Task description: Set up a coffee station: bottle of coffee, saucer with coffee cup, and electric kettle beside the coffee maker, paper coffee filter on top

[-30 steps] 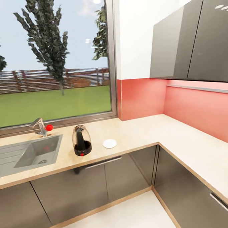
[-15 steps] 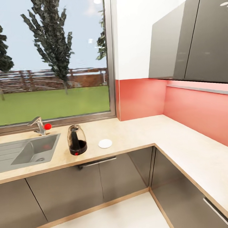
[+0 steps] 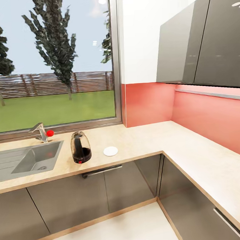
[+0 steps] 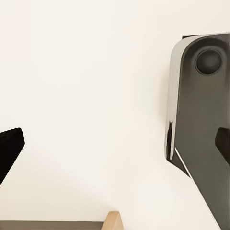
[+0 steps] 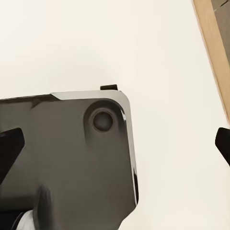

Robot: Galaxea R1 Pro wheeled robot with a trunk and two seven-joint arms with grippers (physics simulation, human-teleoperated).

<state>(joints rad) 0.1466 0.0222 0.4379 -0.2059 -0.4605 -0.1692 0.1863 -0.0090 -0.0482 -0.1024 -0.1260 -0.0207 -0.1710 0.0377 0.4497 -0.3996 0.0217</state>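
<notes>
Head view: kettle (image 3: 80, 147) beside cropped sink (image 3: 16, 164).

Beige speckled stone-look L-shaped table (image 3: 192, 148) w/ dark grey glossy cabinet fronts (image 3: 68, 200). Clear glass kettle w/ black base & red dot (image 3: 81, 152), white round saucer (image 3: 110, 151), salmon-pink backsplash (image 3: 147, 102), grey steel sink (image 3: 16, 164).

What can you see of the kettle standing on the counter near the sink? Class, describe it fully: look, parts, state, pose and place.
The electric kettle stands upright on the beige countertop, between the steel sink and a small white round saucer, touching neither. Its body looks like clear, glass-like material, rounded and narrowing toward the top, on a black base. A dark upright part shows through the wall, and a small red spot sits low at the front. Nothing grips it. It is near the counter's front edge, below the window.
</notes>
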